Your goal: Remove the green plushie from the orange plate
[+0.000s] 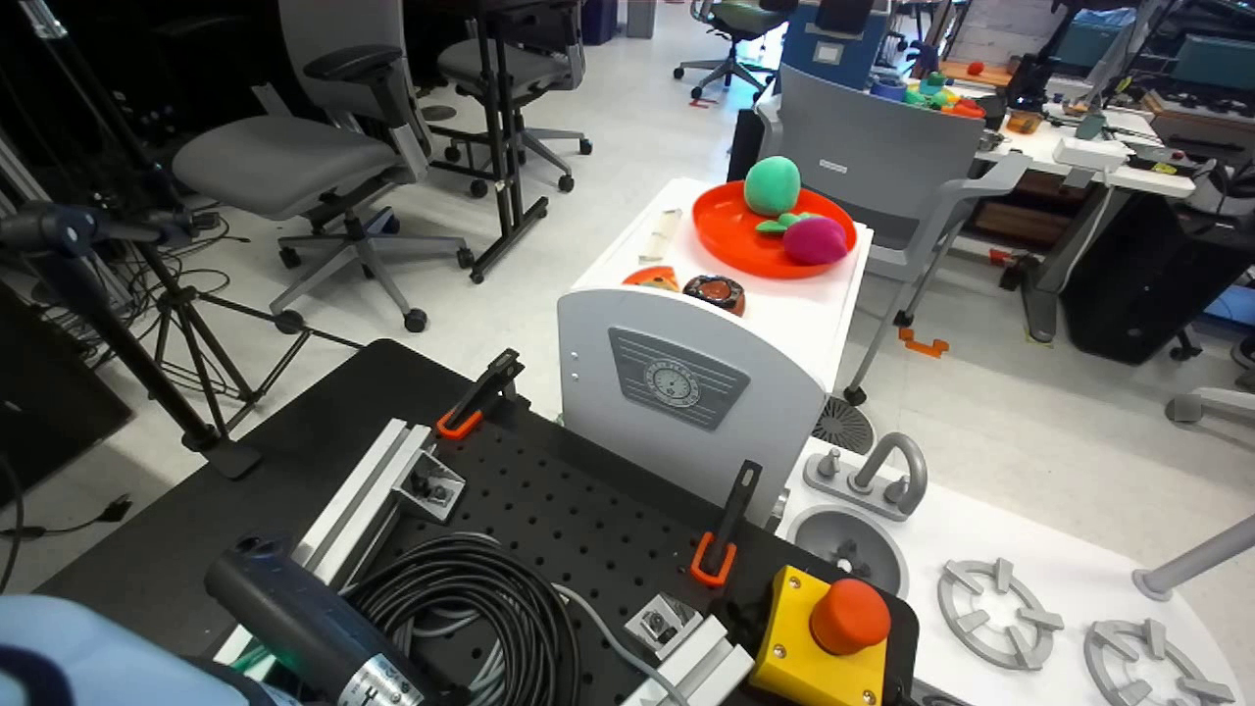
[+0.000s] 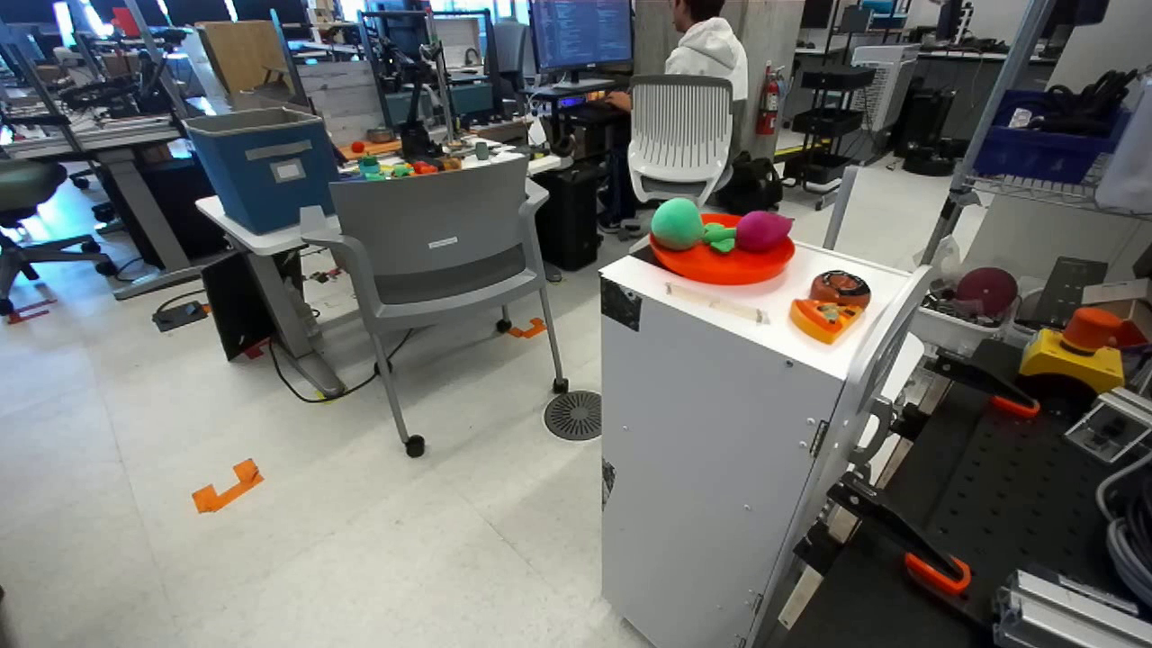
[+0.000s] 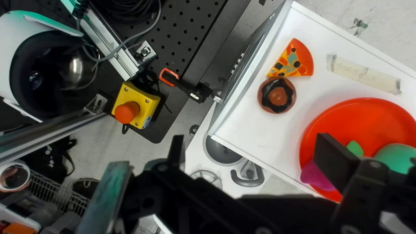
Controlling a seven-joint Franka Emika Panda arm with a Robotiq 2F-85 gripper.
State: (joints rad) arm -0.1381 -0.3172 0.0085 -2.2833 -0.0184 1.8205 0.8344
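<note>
The round green plushie sits on the orange plate, near its edge, in both exterior views (image 1: 773, 184) (image 2: 677, 223). The orange plate (image 1: 724, 235) (image 2: 720, 269) lies on a white cabinet top. In the wrist view the plushie (image 3: 396, 157) is at the right edge on the plate (image 3: 344, 118), partly hidden by a finger. A magenta toy with green leaves (image 1: 816, 241) (image 2: 761, 231) shares the plate; a finger partly covers it in the wrist view (image 3: 316, 175). My gripper (image 3: 253, 151) is open and empty, above and apart from the toys. Exterior view 1 does not show its fingers.
A toy pizza slice (image 1: 651, 277) (image 3: 294, 61) and a toy donut (image 1: 713, 290) (image 3: 277, 95) lie beside the plate. A raised grey panel (image 1: 686, 382) borders the cabinet top. A toy sink with faucet (image 1: 851, 544) and an emergency stop (image 1: 848, 618) are nearby.
</note>
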